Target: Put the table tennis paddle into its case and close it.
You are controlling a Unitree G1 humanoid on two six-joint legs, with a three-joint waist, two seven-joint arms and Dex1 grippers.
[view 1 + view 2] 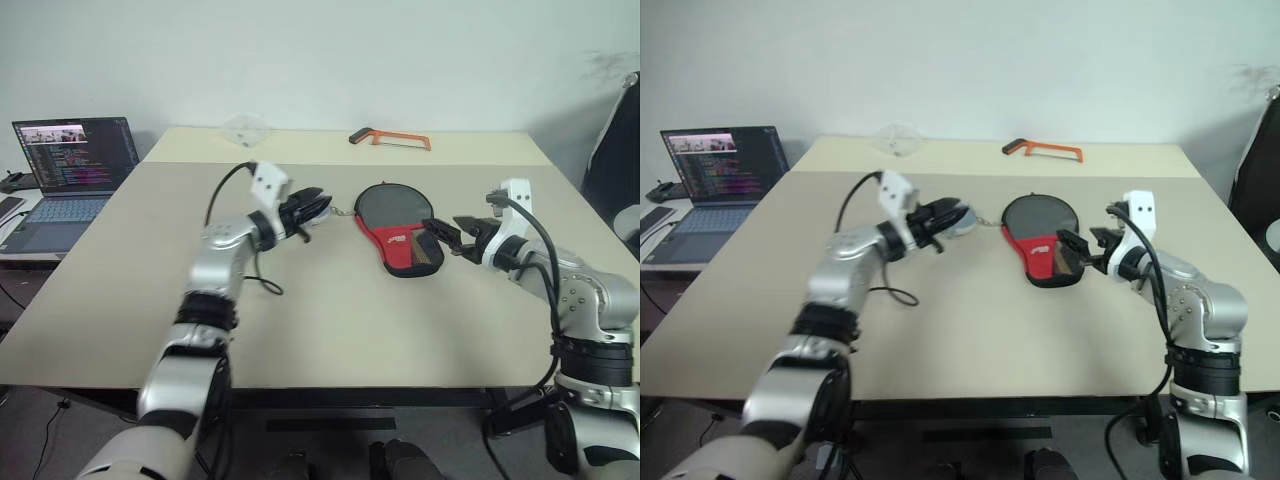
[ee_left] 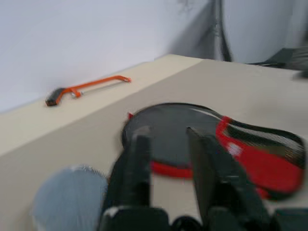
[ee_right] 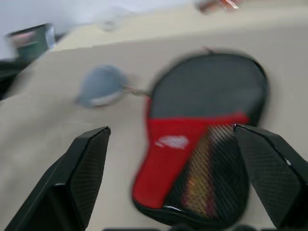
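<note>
Your worktop (image 1: pixel 330 330) is a broad beige surface with a paler strip along its far edge. At its 9 o'clock side an open laptop (image 1: pixel 70 180) sits on a lower side surface, screen lit.

The case (image 1: pixel 397 228) lies flat near the worktop's centre, round black end toward 12 o'clock, red and mesh handle end toward 6 o'clock. It looks zipped shut; through the mesh in the right wrist view you can make out something light with red marks, likely the table tennis paddle (image 3: pixel 199 192) handle, though it is too blurred to be sure. A small grey-blue round tag (image 3: pixel 102 86) on a thin cord lies at the case's 9 o'clock.

Your left gripper (image 1: pixel 312 208) hovers at the case's 9 o'clock, above that tag, its jaws parted a little and holding nothing. Your right gripper (image 1: pixel 447 238) sits at the case's 3 o'clock by the handle end, jaws spread wide and empty.

An orange-framed hacksaw (image 1: pixel 390 138) lies on the pale strip at 12 o'clock. A crumpled clear wrapper (image 1: pixel 246 127) sits at 11 o'clock.
</note>
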